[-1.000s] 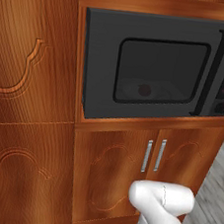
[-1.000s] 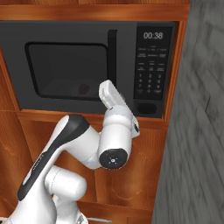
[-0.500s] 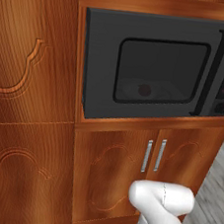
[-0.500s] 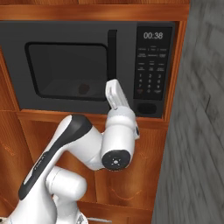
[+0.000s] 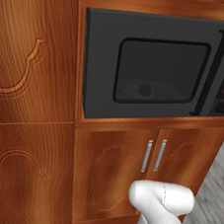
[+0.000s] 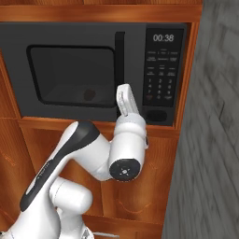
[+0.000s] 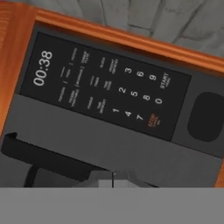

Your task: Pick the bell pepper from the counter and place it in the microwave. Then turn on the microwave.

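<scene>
Behind the dark glass window of the black microwave (image 6: 70, 74), a small red bell pepper (image 6: 89, 94) sits on the grey interior floor, door closed. At three o'clock of the vertical bar handle (image 6: 120, 53) is a flat glossy keypad (image 7: 109, 89) reading 00:38. Glossy carved wooden cabinets (image 5: 28, 123) surround it. Gripper (image 7: 113, 178) jaws are closed, empty, just before the keypad.

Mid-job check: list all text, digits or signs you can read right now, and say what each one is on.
"00:38": display at the top of the microwave control panel.
"START": key beside the digits on the keypad.
"1" to "9" and "0": number keys.
Orange label under the digits: likely "STOP", blurred.
Small function-key labels: "POPCORN", "PIZZA", "POTATO", "CLOCK", "POWER", "TIME COOK", "TIME DEFROST", "WEIGHT DEFROST"; others too blurred to read.
</scene>
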### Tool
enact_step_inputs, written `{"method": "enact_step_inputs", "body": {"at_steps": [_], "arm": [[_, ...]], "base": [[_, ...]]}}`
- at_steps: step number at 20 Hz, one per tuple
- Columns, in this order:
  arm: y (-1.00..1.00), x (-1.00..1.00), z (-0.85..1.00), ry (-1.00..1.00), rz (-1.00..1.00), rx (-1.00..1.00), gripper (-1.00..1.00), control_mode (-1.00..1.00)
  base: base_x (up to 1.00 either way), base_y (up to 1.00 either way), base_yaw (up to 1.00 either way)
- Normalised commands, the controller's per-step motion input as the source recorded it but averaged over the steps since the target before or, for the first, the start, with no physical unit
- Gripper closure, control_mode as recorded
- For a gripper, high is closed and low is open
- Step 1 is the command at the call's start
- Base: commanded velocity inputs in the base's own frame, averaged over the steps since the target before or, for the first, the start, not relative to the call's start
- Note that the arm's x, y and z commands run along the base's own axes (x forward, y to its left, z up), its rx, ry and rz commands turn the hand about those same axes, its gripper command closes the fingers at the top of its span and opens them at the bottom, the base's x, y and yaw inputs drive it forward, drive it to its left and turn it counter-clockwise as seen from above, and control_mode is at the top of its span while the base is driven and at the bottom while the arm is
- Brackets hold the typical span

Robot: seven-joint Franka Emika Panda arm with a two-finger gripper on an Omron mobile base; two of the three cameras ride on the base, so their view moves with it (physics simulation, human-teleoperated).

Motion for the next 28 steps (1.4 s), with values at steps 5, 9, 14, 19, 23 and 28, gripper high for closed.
{"method": "enact_step_inputs", "body": {"at_steps": [5,9,14,19,23,28], "arm": [[-0.16,0.01,0.00,0.03,0.00,0.09,1.00,-1.00],[-0.15,0.00,0.00,0.02,0.00,0.12,1.00,-1.00],[-0.11,0.00,0.00,0.02,0.00,0.12,1.00,-1.00],[-0.02,0.07,0.00,0.02,0.00,0.06,1.00,-1.00],[-0.10,0.08,0.00,0.02,0.00,0.09,1.00,-1.00],[-0.13,0.10,0.00,0.01,0.00,0.10,1.00,-1.00]], "base": [[0.00,0.00,0.00],[0.00,0.00,0.00],[0.00,0.00,0.00],[0.00,0.00,0.00],[0.00,0.00,0.00],[0.00,0.00,0.00]]}}
